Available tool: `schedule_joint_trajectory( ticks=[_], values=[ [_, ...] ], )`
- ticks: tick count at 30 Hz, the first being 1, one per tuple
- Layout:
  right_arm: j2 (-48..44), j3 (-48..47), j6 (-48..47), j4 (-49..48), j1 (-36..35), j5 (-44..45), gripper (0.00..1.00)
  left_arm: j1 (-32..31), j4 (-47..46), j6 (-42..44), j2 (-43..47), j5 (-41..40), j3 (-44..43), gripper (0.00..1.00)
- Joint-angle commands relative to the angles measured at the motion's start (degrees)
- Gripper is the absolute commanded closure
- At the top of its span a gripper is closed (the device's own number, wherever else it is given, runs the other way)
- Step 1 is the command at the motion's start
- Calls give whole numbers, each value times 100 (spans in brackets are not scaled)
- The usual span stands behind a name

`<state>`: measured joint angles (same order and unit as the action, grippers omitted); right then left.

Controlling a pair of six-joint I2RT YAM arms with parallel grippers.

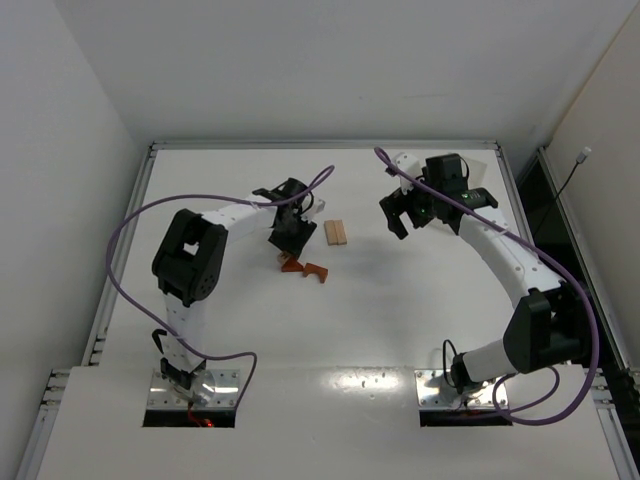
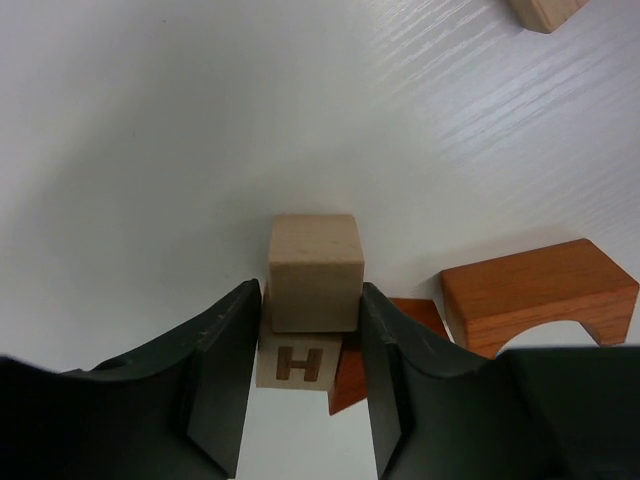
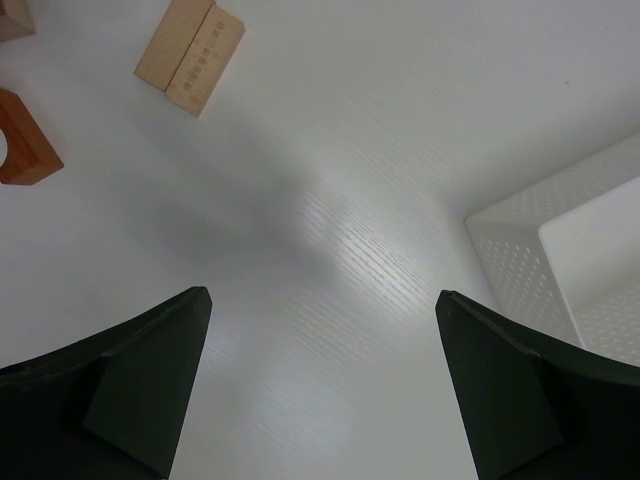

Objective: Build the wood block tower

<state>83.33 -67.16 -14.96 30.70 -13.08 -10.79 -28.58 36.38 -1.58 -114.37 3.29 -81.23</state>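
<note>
Left gripper (image 2: 310, 292) is clamping a pale cube (image 2: 314, 270) atop the H cube (image 2: 297, 363), left of table centre, so two levels are standing. Orange arch (image 2: 535, 295) and pale planks (image 3: 190, 55) are lying unstacked. Right gripper (image 3: 322, 296) is hovering, spread wide.

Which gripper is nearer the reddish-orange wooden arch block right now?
Left. The left gripper, clamped on a pale tan wooden cube, sits right beside the reddish-orange wooden arch block; the right gripper hovers open, well off to its other side.

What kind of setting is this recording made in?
Likely a lab robot cell: white wood-grain tabletop enclosed by plain white wall panels, bench-mounted arms with purple cables, a pale tan wooden cube as workpiece.
</note>
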Motion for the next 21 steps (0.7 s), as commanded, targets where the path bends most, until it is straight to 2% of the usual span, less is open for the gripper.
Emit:
schedule_joint_trajectory(
  ticks=[1,2,5,6,9,15,20,21],
  values=[
    [-10,9,72,-249,25,-169,7,-69,-114,35,-147,67,-130,61],
    [-10,9,72,-301,25,-169,7,-69,-114,35,-147,67,-130,63],
    [-10,9,72,-301,25,-169,7,-69,-114,35,-200,67,-235,78],
    [-10,9,72,-301,25,-169,7,-69,-114,35,-200,67,-287,88],
    [43,-43,72,-353,25,-169,7,-16,-61,88,-253,14,-419,99],
    [43,-43,72,-354,25,-169,7,-16,255,141,-200,-100,-832,100],
    [96,-96,247,-459,25,-100,9,-16,720,-42,-375,-434,-1815,100],
    [96,-96,457,-538,25,31,9,-16,860,-139,-489,-495,-2339,100]
  ],
)
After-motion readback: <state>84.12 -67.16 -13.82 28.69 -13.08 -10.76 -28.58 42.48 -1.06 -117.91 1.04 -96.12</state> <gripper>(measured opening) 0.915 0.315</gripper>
